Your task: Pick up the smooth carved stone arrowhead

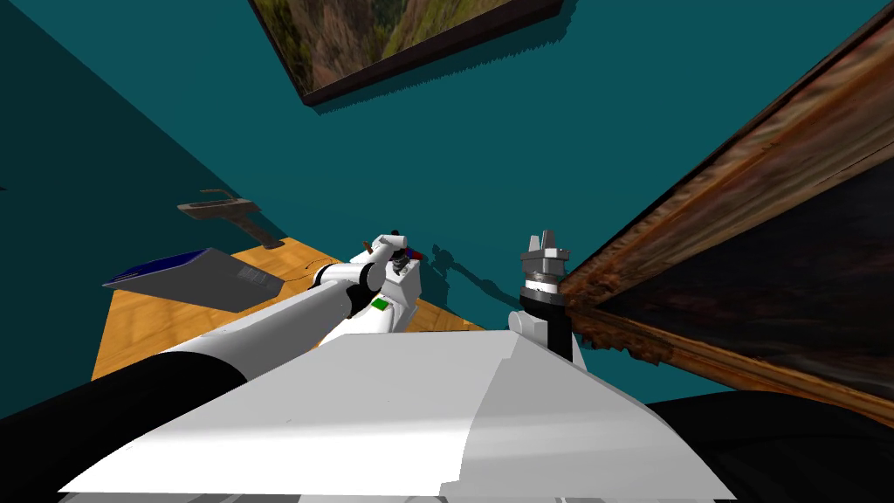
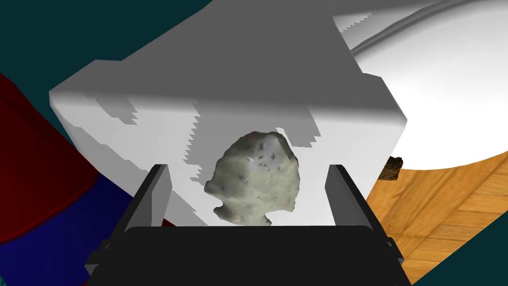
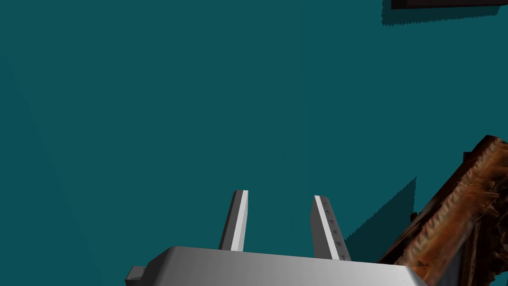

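Two left gripper [image 2: 248, 169] fingers [image 2: 151, 198] are spread either side of the pale stone arrowhead [image 2: 255, 181] against the white block [image 2: 149, 99], judged light, rigid, slick and best clamped across its broad edges; right gripper [image 3: 280, 194] fingers [image 3: 237, 218], well apart from the block, are parted.

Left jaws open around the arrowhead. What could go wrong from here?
The arrowhead is lumpy-edged; the thin left jaws, open either side of it, may twist or squirt it out when closing.
It rests against the white block, so the jaws may scrape that.
The red and blue object sits near one jaw.
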Available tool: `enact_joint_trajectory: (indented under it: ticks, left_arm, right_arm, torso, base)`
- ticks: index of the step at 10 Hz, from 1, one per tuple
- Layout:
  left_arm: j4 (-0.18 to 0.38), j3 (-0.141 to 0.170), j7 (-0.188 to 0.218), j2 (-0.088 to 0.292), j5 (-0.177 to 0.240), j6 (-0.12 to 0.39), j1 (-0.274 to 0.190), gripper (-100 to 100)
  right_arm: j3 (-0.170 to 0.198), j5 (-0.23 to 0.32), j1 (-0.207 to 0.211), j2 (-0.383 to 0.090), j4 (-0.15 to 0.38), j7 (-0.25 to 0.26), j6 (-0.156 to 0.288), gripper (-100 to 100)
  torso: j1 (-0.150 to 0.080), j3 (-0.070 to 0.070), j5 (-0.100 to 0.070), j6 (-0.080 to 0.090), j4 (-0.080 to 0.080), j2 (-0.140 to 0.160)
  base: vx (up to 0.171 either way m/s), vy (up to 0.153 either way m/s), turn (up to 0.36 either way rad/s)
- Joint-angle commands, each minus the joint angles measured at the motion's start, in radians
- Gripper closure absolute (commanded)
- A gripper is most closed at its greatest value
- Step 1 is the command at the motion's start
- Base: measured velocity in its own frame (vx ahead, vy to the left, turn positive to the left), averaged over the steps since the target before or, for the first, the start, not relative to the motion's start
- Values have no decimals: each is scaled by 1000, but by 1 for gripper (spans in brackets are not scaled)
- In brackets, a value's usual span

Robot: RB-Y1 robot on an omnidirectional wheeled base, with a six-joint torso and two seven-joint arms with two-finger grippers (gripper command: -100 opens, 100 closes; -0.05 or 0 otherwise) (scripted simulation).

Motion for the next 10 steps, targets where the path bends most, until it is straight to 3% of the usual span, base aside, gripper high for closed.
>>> enact_joint_trajectory:
  ticks: [1,2,3,7,8,9,10]
  left_arm:
    - [39,-1,1,6,3,-27,-9,-100]
    - [23,-1,2,3,2,-14,-5,-100]
    - [28,-1,2,4,2,-19,-6,100]
    - [27,-1,2,4,2,-19,-7,100]
    - [27,-1,2,4,2,-20,-7,0]
    - [29,7,-7,15,0,10,-36,100]
    - [27,7,-7,15,0,10,-36,100]
  right_arm:
    - [0,0,0,0,0,0,0,0]
    - [0,0,0,0,0,0,0,0]
    - [0,0,0,0,0,0,0,0]
    - [0,0,0,0,0,0,0,0]
    - [0,0,0,0,0,0,0,0]
    - [0,0,0,0,0,0,0,0]
    - [0,0,0,0,0,0,0,0]
  torso:
    - [0,0,0,0,0,0]
    - [0,0,0,0,0,0]
    - [-1,1,0,0,0,1]
    - [-1,0,0,0,-1,0]
    - [-1,-1,0,0,-1,0]
    - [-1,-1,0,0,-1,0]
    - [-2,1,-1,0,0,1]
  base:
    - [25,17,-5]
    - [10,7,0]
    - [0,0,0]
    - [0,0,0]
    - [0,0,0]
    - [-27,-19,26]
    - [-35,-23,19]
